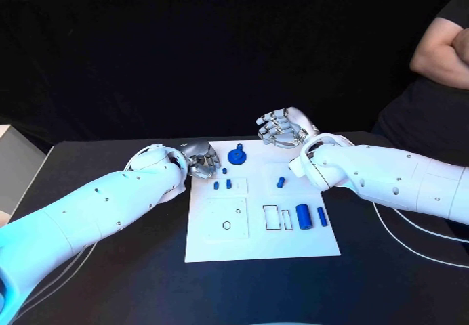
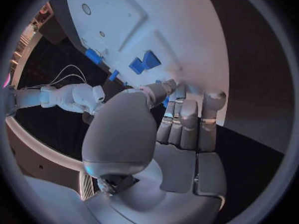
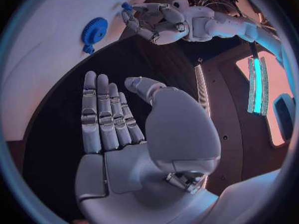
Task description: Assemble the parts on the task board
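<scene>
Several small blue parts are seen in the head view on the task board (image 1: 293, 244): a gear (image 1: 236, 157) at the far edge, short pegs (image 1: 223, 183), a cylinder (image 1: 304, 216). They are judged light, rigid and smooth, best pinched at the sides. The left hand (image 1: 202, 165) is curled at the board's far left corner, beside the pegs; whether anything is pinched cannot be told. The right hand (image 1: 283, 128) is held spread beyond the far edge, near the gear.

In the left wrist view, fingers (image 2: 187, 124) are bent toward the board, blue pieces (image 2: 143, 62) just beyond.

In the right wrist view, the open, empty palm (image 3: 124, 149) is seen apart from the gear (image 3: 94, 31).
</scene>
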Motion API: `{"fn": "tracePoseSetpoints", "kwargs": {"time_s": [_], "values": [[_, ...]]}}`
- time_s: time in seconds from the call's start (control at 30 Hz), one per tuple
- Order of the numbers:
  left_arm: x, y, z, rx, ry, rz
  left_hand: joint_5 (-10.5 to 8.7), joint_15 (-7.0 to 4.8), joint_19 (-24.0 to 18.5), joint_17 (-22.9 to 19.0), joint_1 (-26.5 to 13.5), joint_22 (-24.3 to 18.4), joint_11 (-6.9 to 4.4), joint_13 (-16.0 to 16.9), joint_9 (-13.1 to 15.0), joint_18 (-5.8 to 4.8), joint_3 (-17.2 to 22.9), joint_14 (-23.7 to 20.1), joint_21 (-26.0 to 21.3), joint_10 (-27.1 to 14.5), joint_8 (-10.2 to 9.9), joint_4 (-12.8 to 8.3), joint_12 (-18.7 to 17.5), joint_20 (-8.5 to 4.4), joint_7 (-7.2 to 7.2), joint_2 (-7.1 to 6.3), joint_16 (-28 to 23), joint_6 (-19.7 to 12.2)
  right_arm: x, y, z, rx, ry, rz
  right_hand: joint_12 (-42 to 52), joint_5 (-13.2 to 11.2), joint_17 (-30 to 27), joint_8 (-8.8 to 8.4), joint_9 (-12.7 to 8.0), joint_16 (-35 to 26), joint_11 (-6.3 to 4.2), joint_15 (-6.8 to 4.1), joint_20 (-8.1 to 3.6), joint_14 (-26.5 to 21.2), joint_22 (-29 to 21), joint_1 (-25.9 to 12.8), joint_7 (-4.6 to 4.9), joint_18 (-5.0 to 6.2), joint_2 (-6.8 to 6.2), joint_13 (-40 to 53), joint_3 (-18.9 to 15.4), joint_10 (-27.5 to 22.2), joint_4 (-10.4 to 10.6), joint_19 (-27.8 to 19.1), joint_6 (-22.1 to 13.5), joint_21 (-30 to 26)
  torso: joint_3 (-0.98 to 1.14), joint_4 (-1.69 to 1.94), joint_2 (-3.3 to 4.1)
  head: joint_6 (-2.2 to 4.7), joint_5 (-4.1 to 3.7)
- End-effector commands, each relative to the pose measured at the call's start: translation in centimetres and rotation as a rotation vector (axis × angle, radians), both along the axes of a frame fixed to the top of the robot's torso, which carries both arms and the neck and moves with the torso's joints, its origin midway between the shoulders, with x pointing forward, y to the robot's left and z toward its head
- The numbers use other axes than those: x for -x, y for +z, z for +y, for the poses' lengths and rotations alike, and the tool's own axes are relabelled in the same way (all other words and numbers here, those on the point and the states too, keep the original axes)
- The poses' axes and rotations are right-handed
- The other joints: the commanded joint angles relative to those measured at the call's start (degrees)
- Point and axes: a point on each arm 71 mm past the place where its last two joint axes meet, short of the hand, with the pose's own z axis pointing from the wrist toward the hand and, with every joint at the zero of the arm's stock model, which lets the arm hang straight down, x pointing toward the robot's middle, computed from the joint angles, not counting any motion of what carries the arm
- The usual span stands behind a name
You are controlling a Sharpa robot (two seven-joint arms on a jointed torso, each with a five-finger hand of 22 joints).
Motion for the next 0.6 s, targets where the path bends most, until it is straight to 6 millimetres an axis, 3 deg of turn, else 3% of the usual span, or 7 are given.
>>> {"fn": "tracePoseSetpoints", "kwargs": {"time_s": [0.03,0.13,0.2,0.23,0.33,0.43,0.6], "values": [[-0.2,0.0,0.7,0.036,0.029,-0.024,-0.18,0.14,-1.3,-2.3,0.0,-1.2,0.18,-0.1,-0.1,1.38,0.1,-1.7,-1.5,-1.0,-0.6,0.0,-0.4,0.11,0.06,-0.62,-0.7,-1.0,0.1,-0.1,0.0,0.012,0.024,0.008,-0.1,0.1,-0.1,0.26,-0.1,-0.4,-0.35,-0.14,-0.3,1.0,0.1,0.5,0.42,-0.17,0.05,-0.2,-0.1,0.3,-0.6,0.2,0.4,0.3,-0.06,0.01,-0.04,0.16,0.02],[-0.3,0.3,1.3,0.071,0.045,-0.042,-0.17,0.53,-4.1,-8.7,0.0,-3.8,0.64,-0.2,-0.1,2.14,0.1,-6.1,-4.8,-2.7,-0.8,0.2,-0.5,0.39,0.3,-0.81,-3.1,-1.3,0.1,-0.1,-0.1,0.021,0.028,0.013,0.0,-0.2,-0.2,0.45,-0.1,-0.3,-0.58,-0.53,-0.65,2.1,0.5,1.1,0.21,-0.09,0.17,-0.5,-0.5,0.8,-1.2,1.0,0.8,1.0,-0.05,-0.02,-0.09,0.27,0.16],[-0.4,0.7,1.8,0.122,0.063,-0.053,-0.17,0.53,-4.4,-9.5,0.2,-4.1,0.71,0.0,0.0,2.21,0.3,-6.6,-5.3,-2.6,-0.7,0.3,0.0,0.47,0.46,-0.49,-3.5,-1.1,0.2,-0.2,-0.3,0.03,0.031,0.019,-0.1,-0.8,0.0,0.7,-0.1,0.2,-1.02,-1.2,-1.39,4.3,1.3,1.7,-0.16,-0.04,0.42,-0.7,-1.4,1.6,-1.8,2.5,1.4,2.6,-0.05,0.01,-0.09,0.5,0.27],[-0.5,1.0,2.1,0.154,0.073,-0.054,-0.16,0.52,-4.5,-9.8,0.2,-4.3,0.68,0.1,0.0,2.26,0.3,-6.7,-5.4,-2.4,-0.7,0.3,0.3,0.47,0.48,-0.44,-3.6,-1.1,0.2,-0.2,-0.5,0.036,0.032,0.023,-0.2,-1.3,0.1,0.85,-0.1,0.6,-1.36,-1.77,-1.97,5.9,2.2,2.0,-0.44,-0.05,0.56,-0.8,-2.0,2.3,-2.2,3.5,2.0,3.9,-0.06,0.01,-0.11,0.56,0.28],[-0.7,1.8,3.3,0.291,0.123,-0.018,-0.22,0.52,-9.5,-17.7,-0.2,-9.6,0.82,0.7,0.3,3.6,0.2,-11.6,-12.2,-2.9,-0.3,1.1,2.0,0.5,0.67,-0.01,-8.2,-0.3,0.4,-0.3,-1.2,0.057,0.038,0.041,-1.3,-2.8,1.3,1.03,-0.4,2.6,-2.27,-3.35,-3.78,11.3,5.1,2.8,-1.13,-0.04,0.93,-0.9,-3.2,4.2,-2.9,6.9,3.5,8.4,-0.06,-0.03,-0.23,0.82,0.46],[-0.9,2.4,4.7,0.435,0.175,0.047,-0.16,0.52,-10.4,-19.7,-0.3,-11.2,0.78,0.9,0.5,3.6,0.1,-12.9,-14.4,-3.5,0.1,1.3,3.0,0.41,0.65,0.3,-11.3,0.4,0.7,-0.4,-1.8,0.082,0.046,0.061,-2.6,-4.6,3.3,0.77,-0.8,5.0,-2.98,-4.37,-4.95,15.4,8.1,3.0,-1.63,-0.18,1.14,-0.8,-3.5,6.4,-3.0,8.8,4.5,12.5,-0.01,-0.12,-0.28,1.22,0.39],[-0.5,3.3,7.6,0.662,0.208,0.15,-0.18,0.7,-11.3,-22.0,-0.7,-13.4,0.91,0.8,0.6,3.58,-0.8,-14.2,-17.4,-4.1,0.2,1.6,3.8,0.46,0.77,0.41,-15.0,0.5,1.3,-0.7,-2.9,0.179,0.081,0.1,-4.9,-8.2,8.3,0.47,-1.2,11.2,-4.07,-5.48,-5.76,20.0,12.0,2.3,-2.63,-0.12,0.95,-0.6,-2.3,10.0,-2.4,11.4,6.2,18.0,-0.05,-0.28,-0.85,1.54,-0.03]]}}
